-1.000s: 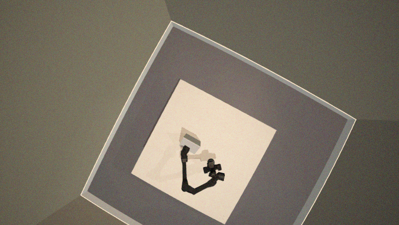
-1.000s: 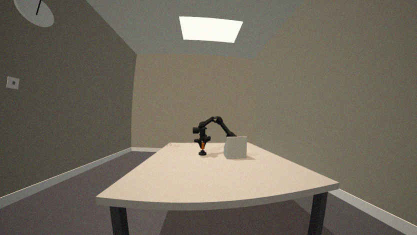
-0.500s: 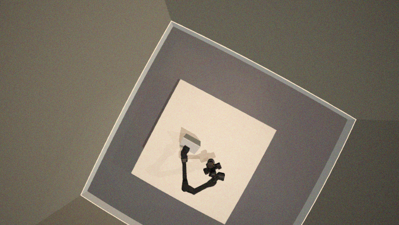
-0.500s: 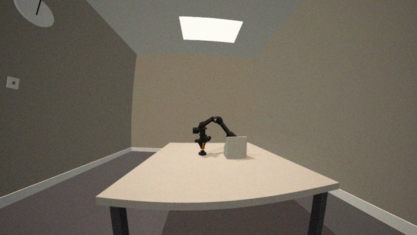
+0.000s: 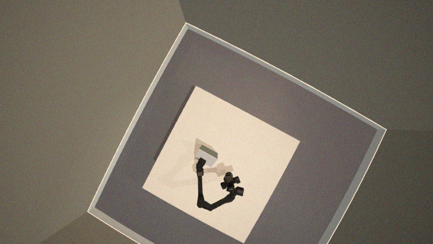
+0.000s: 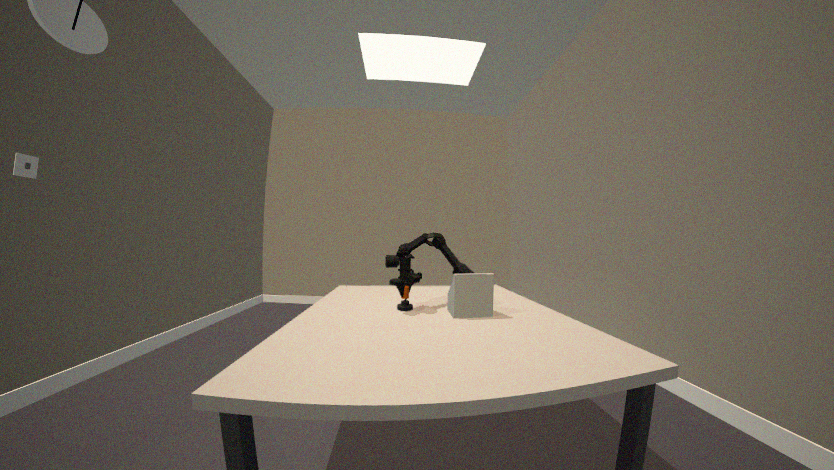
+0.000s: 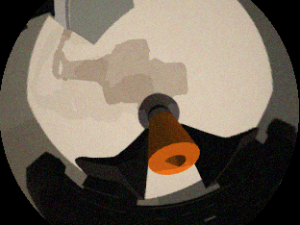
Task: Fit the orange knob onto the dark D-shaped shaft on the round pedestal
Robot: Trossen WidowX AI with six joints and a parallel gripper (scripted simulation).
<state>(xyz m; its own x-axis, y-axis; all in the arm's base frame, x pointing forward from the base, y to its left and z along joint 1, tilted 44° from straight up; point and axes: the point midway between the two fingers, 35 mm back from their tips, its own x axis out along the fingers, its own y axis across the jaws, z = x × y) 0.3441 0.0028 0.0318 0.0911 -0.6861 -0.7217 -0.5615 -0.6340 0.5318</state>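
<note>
The orange knob (image 6: 406, 291) (image 7: 168, 132) is held upright between the fingers of my gripper (image 6: 404, 290) (image 7: 163, 129), which is shut on it. The knob's near end shows a dark hole with a flat side in the wrist view. The dark round pedestal (image 6: 404, 307) (image 7: 165, 99) stands on the table directly below the knob. A short dark piece of the shaft (image 7: 156, 112) shows between the knob's lower end and the pedestal. The knob is above the pedestal, not down on it. Whether the knob touches the shaft tip, and the shaft's flat side, cannot be told.
A pale grey box (image 5: 206, 157) (image 6: 473, 295) (image 7: 96, 19) stands on the table (image 5: 257, 130) (image 6: 408, 361) beside the arm's base, to the right of the pedestal in the exterior view. The arm's shadow falls between the box and the pedestal.
</note>
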